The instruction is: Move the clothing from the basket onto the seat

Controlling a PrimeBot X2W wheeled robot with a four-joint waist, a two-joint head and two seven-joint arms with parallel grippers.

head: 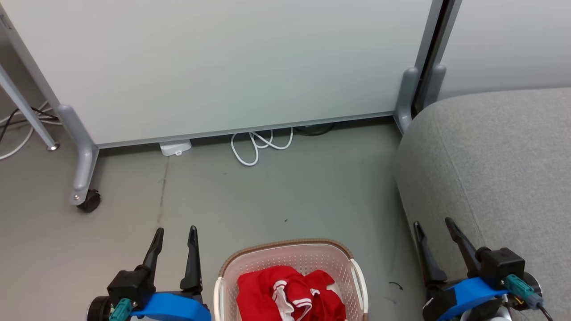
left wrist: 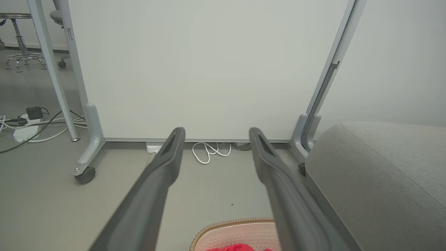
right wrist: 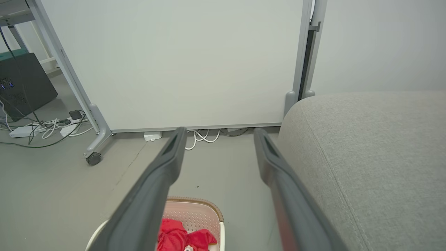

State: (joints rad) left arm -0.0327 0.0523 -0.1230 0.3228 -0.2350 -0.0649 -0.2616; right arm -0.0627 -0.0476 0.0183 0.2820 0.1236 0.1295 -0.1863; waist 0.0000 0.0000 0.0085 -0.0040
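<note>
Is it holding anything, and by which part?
Nothing. Both the left tool and right tool are open and empty; the clothing lies in the basket.

No text, label, brand, number or sign is showing legibly anywhere; the white marks on the clothing (head: pixel 261 292) are appearing as plain stripes, not lettering.

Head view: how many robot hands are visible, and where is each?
2. The left hand is at the lower left, beside the basket; the right hand is at the lower right, by the seat. Both are open and empty.
</note>
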